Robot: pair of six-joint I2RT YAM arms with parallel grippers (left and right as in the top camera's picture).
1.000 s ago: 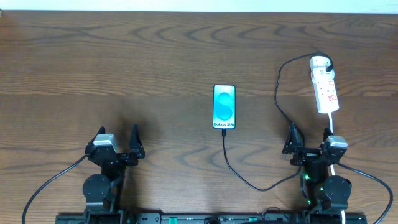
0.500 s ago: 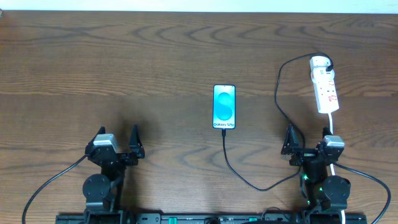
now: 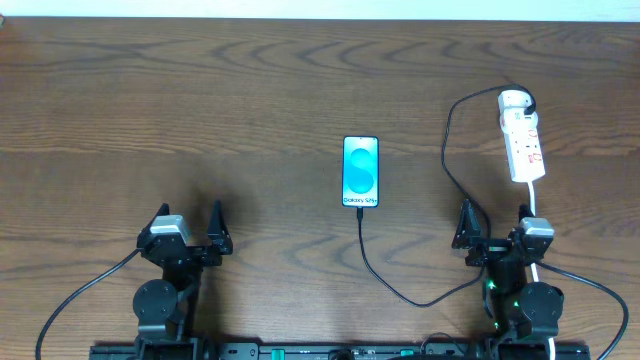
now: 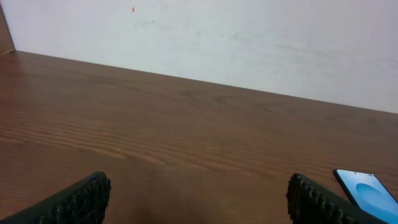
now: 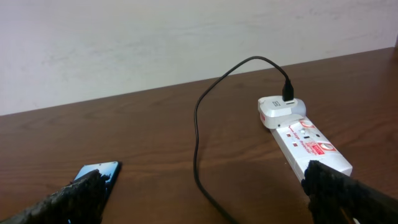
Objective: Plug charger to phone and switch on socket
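The phone point(image 3: 361, 172) lies screen up at the table's middle, its cyan screen lit. It also shows in the left wrist view point(image 4: 368, 193) and the right wrist view point(image 5: 98, 174). The black charger cable point(image 3: 385, 276) runs from the phone's near end, past my right arm, up to the white socket strip point(image 3: 523, 136) at the far right, where it plugs into the rounded end point(image 5: 286, 98). The socket strip shows in the right wrist view point(image 5: 305, 140). My left gripper point(image 3: 187, 233) and right gripper point(image 3: 497, 229) are both open, empty, near the table's front edge.
The socket's white cord point(image 3: 536, 205) runs from the strip down past my right arm. A pale wall point(image 4: 249, 43) rises behind the wooden table's far edge.
My right gripper has hardly moved from one second ago. The phone, cable, socket and left arm have not moved.
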